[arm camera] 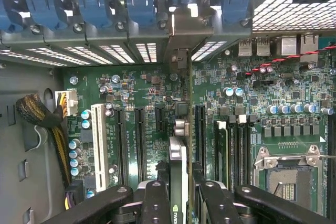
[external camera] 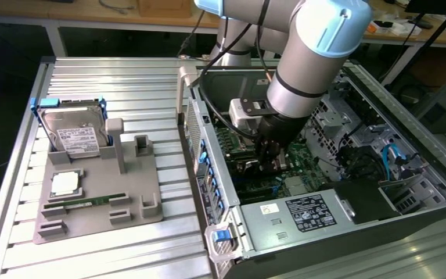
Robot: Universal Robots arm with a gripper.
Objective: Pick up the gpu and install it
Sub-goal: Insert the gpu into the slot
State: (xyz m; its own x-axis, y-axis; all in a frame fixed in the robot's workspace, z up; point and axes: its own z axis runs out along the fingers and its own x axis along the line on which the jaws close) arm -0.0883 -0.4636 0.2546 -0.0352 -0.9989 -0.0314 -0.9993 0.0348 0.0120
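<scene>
While the claw [arm camera: 180, 199] is clenched on the gpu [arm camera: 178, 163], holding it edge-on low over the motherboard [arm camera: 142, 85] inside the open computer case [external camera: 301, 218], the install step looks to be in hand, with pickup done. Whether the card is seated I cannot tell. Pressing home would call for its edge square over the hidden slot and its bracket [arm camera: 178, 35] lined up with the rear opening.

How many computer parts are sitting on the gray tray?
3. A silver hard drive stands at the far end of the gray tray, a square chip lies mid-tray, and a green memory stick lies nearer the front. Nothing looks hidden.
</scene>
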